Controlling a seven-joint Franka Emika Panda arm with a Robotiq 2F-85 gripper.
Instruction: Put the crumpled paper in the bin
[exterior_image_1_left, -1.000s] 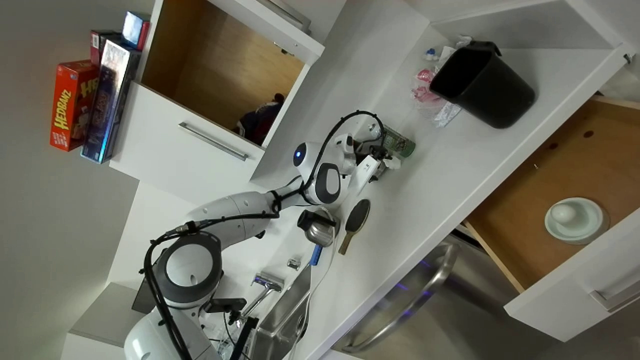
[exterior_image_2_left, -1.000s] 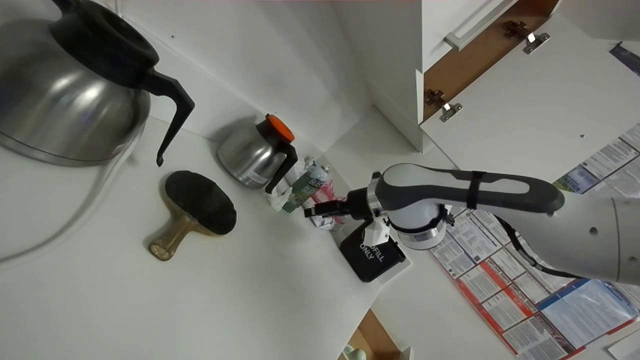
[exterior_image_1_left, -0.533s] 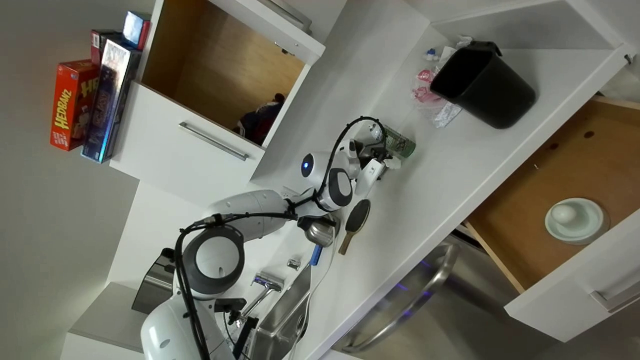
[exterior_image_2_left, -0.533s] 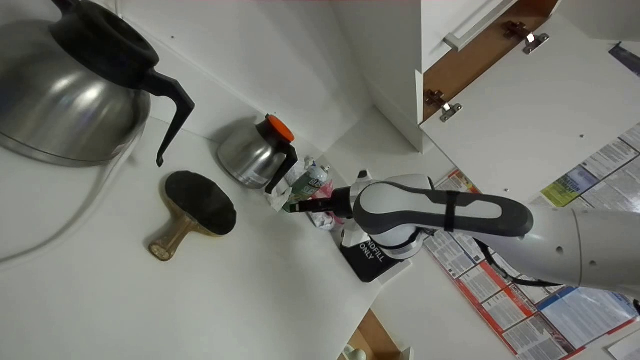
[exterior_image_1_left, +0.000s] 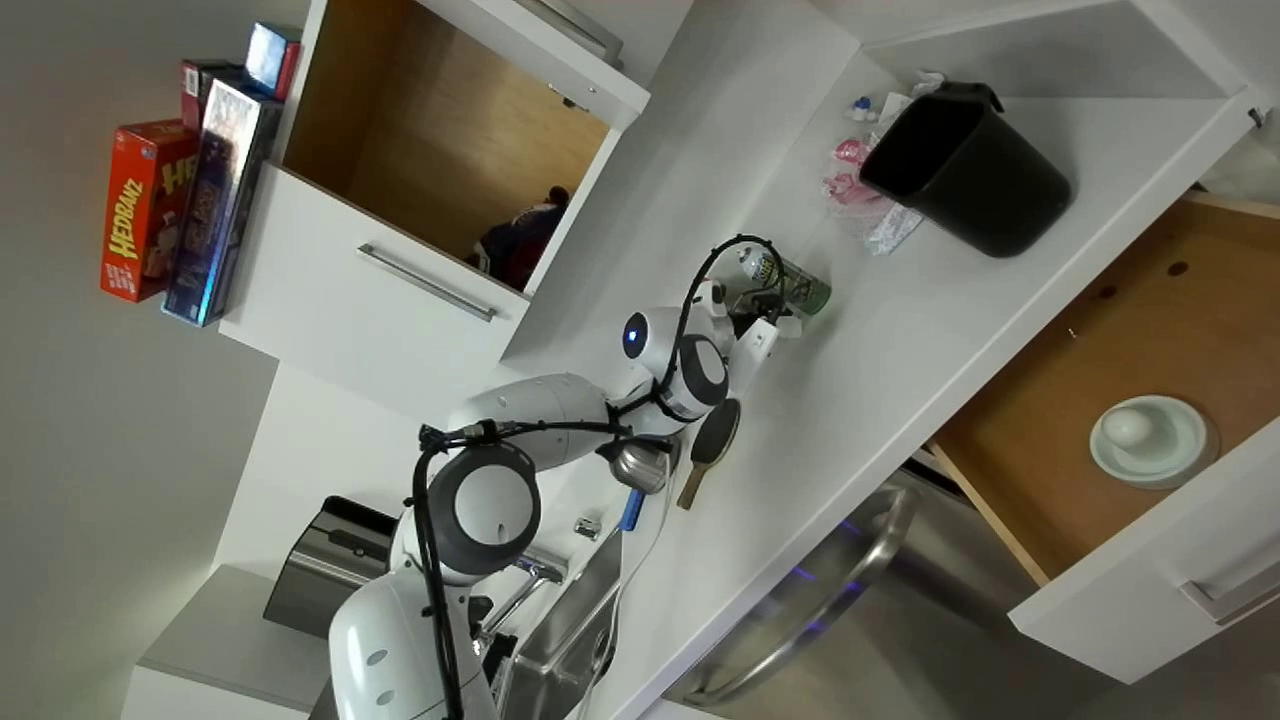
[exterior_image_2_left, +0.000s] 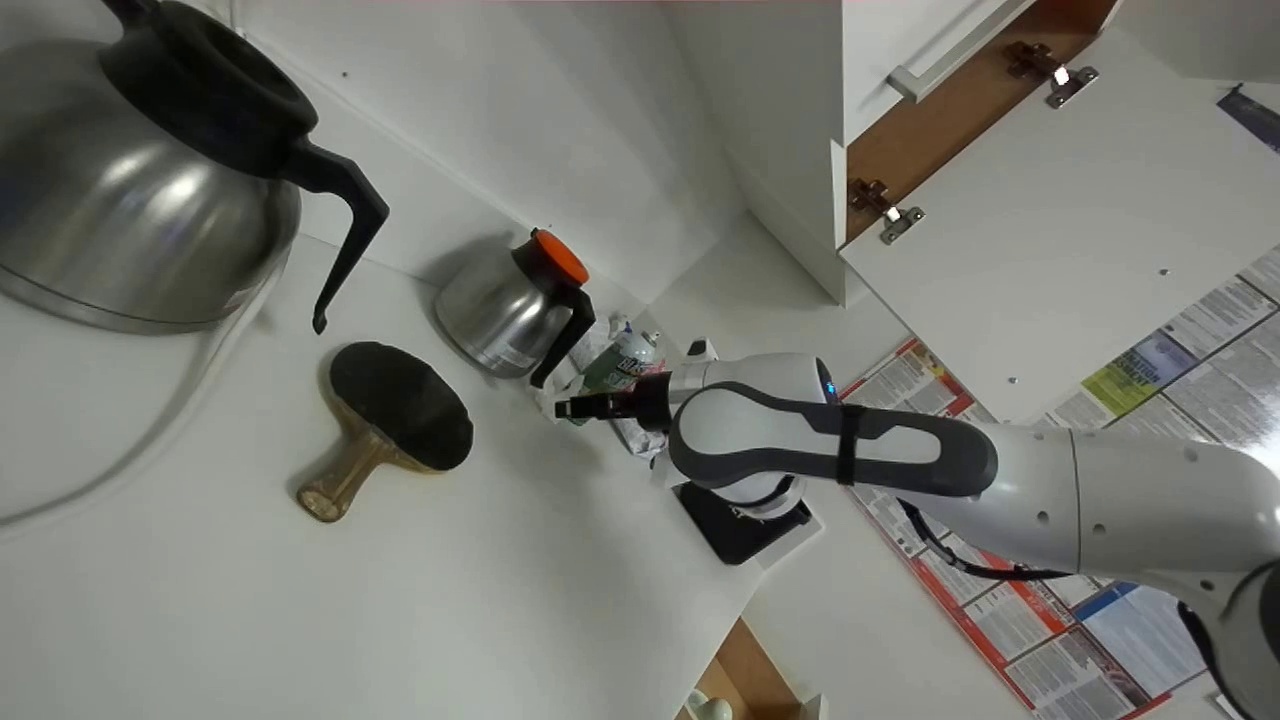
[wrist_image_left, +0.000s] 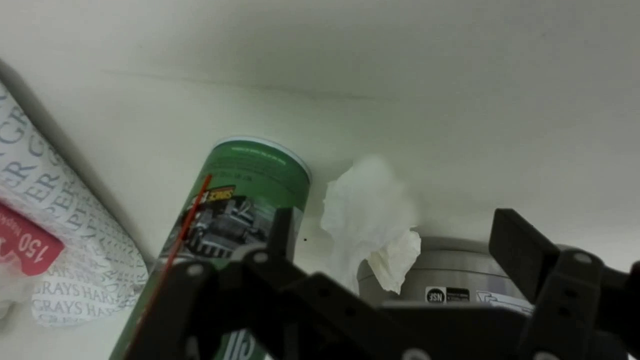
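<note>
My gripper (wrist_image_left: 398, 234) stands spread, holding nothing; I should centre it over the crumpled tissue (wrist_image_left: 370, 210), clear of the aerosol can (wrist_image_left: 255, 175) and steel carafe (wrist_image_left: 462, 275).

In an exterior view, a big round steel jug (exterior_image_2_left: 150, 220) with a black top fills the upper left. A flat black paddle (exterior_image_2_left: 400, 408) with a brown handle lies left of the middle. A white and grey robot arm (exterior_image_2_left: 1030, 470) reaches in from the right. Near the middle, its black gripper (exterior_image_2_left: 565, 408) partly hides some white crumpled paper (exterior_image_2_left: 546, 401). Lower right of that, a black boxy bin (exterior_image_2_left: 735, 535) pokes out behind the arm.
</note>
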